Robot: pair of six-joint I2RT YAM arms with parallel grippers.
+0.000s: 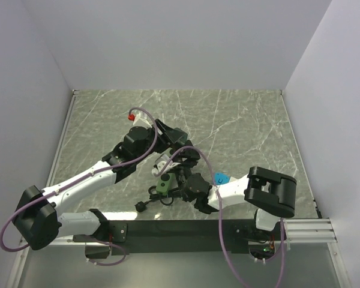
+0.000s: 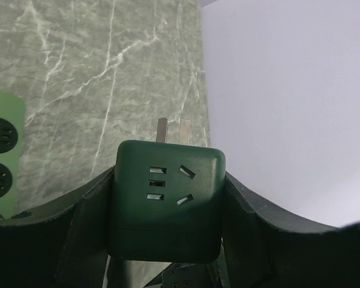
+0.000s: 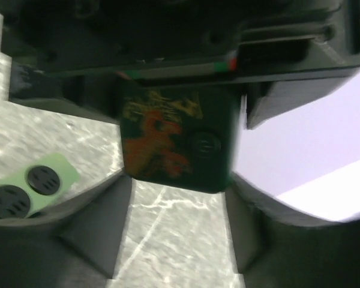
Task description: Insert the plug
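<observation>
Near the pale green power strip [image 2: 3,138] on the marble-patterned counter [image 2: 78,72], the left hand [image 2: 168,195] clamps the plug [image 2: 165,201], a dark green, round-cornered plastic cube with two flat metal prongs [image 2: 173,130]. The right hand [image 3: 177,195] brackets it, partly open; whether it grips is unclear. Opposing pulls could twist the smooth plug, misaligning its prongs with the strip.
</observation>
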